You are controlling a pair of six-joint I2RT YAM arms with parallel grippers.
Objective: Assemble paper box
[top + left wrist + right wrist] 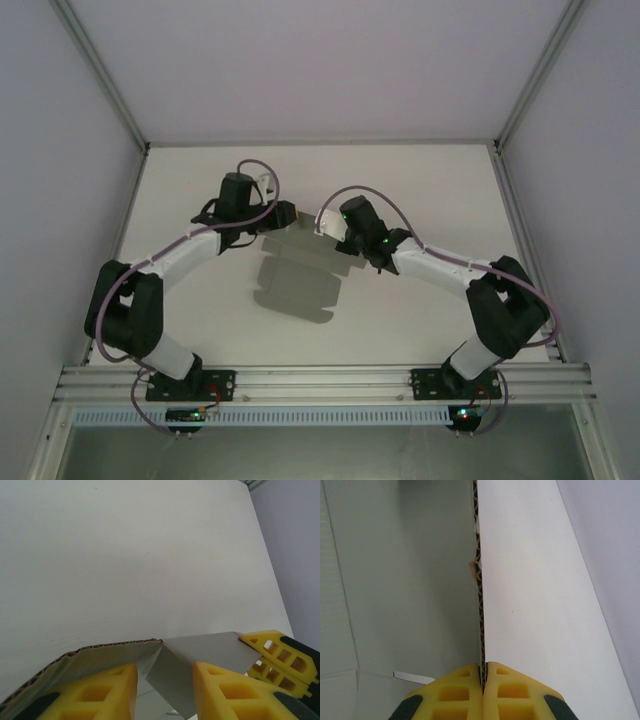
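Note:
The paper box (pixel 298 283) is a grey cardboard sheet, partly folded, lying mid-table with its far flaps raised. My right gripper (pixel 483 676) is shut on the corrugated edge of an upright wall (pixel 410 580) and sits at the sheet's far right corner (pixel 340 228). My left gripper (pixel 165 690) is open at the far left corner (pixel 283 214), its yellow fingers (pixel 102 690) on either side of a folded corner flap (pixel 200 655). The right gripper's yellow fingers (pixel 275 655) show at the end of that raised wall in the left wrist view.
The white table (pixel 420 180) stretches beyond and beside the sheet. Pale enclosure walls (pixel 60 150) with metal posts stand on both sides and at the back. An aluminium rail (pixel 320 380) carrying both arm bases runs along the near edge.

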